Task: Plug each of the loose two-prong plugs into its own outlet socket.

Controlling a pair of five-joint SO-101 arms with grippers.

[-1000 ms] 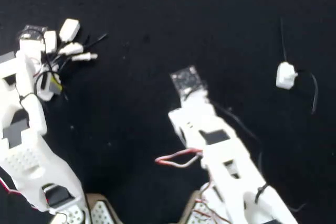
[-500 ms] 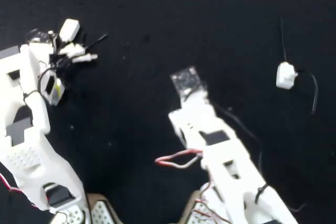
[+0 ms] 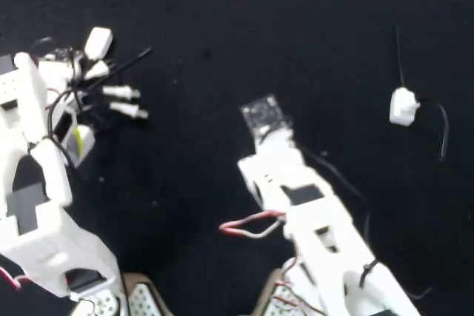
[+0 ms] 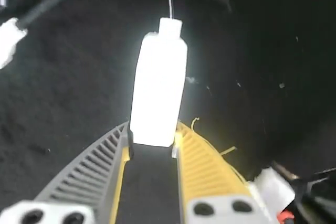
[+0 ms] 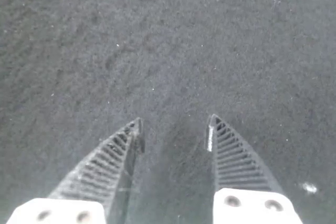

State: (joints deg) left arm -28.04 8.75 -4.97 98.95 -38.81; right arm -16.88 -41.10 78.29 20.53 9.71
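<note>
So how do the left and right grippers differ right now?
The left gripper is shut on a white connector; the right gripper is open and holds nothing. The left one sits by the loose plugs at the table's left side; the right one is mid-table over black cloth. Both have ribbed fingers.

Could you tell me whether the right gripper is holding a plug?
No, the right gripper is open with nothing between its fingers.
</note>
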